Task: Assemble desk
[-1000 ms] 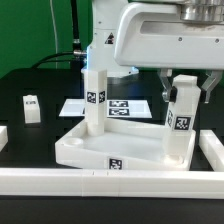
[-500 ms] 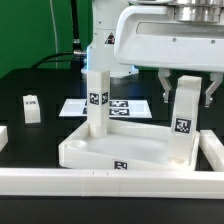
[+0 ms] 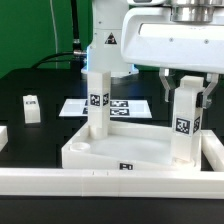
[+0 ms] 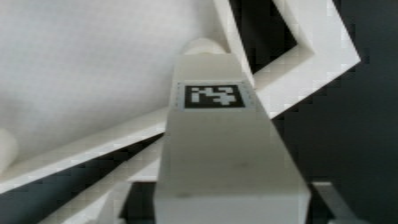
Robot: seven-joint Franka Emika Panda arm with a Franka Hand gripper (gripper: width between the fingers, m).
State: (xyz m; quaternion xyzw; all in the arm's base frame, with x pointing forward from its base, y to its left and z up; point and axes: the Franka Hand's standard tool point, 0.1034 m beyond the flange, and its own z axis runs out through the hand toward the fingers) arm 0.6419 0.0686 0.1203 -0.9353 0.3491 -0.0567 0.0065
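Observation:
The white tray-like tabletop (image 3: 90, 152) lies on the black table. One tagged white leg (image 3: 96, 100) stands upright in its back left corner. My gripper (image 3: 186, 88) is shut on a second tagged leg (image 3: 184, 122), held upright with its lower end in the tabletop's corner at the exterior view's right. In the wrist view this leg (image 4: 222, 140) fills the middle, with dark fingers (image 4: 141, 198) on either side and the tabletop (image 4: 89, 80) beneath. A third, short leg (image 3: 32, 107) stands loose at the exterior view's left.
The marker board (image 3: 125, 106) lies flat behind the tabletop. A long white border rail (image 3: 90, 182) runs along the front and another rail (image 3: 214, 150) runs along the exterior view's right. The arm's white base rises behind the standing leg.
My gripper has turned, and the held leg has shifted a little toward the exterior view's right. The tabletop has slid and turned that way with the leg. The grip is unchanged.

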